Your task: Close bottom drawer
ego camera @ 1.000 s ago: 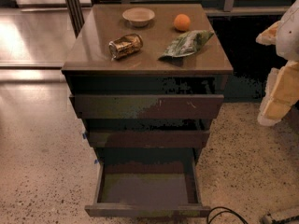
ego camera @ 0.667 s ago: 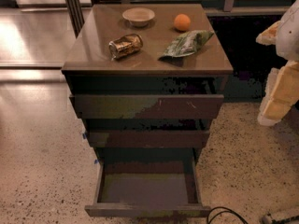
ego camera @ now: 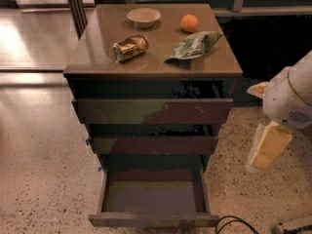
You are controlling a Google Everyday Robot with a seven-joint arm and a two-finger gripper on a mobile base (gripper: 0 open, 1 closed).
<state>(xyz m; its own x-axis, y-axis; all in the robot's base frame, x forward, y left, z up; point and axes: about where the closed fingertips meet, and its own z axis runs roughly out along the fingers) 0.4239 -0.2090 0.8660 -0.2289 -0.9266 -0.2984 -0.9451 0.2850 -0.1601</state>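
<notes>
Speckled floor (ego camera: 39, 179) left of the desk (ego camera: 92, 60) was open, with nothing against that side. The desk top carried, left to right: a can (ego camera: 130, 48) lying on its side, a shallow bowl (ego camera: 144, 16) near the back edge, an orange (ego camera: 189, 23) back right, and a green packet (ego camera: 192, 45) in front of the orange, close to the right edge.

Below the top was the top drawer front (ego camera: 151, 111), widest, with pale scratches. Under it came the middle drawer front (ego camera: 153, 144), narrower. The bottom drawer (ego camera: 151, 196) was the lowest tier, pulled well out toward the camera, inside showing. Its front panel sat close to the lower frame edge. A dark cable (ego camera: 234, 223) looped on the floor just right of that panel's corner.

The gripper (ego camera: 268, 145) hung at the right of the frame, well apart from the desk's right side, level in frame with the upper two drawer fronts and touching nothing. It was wide open. Bare floor lay between it and the bottom drawer.
</notes>
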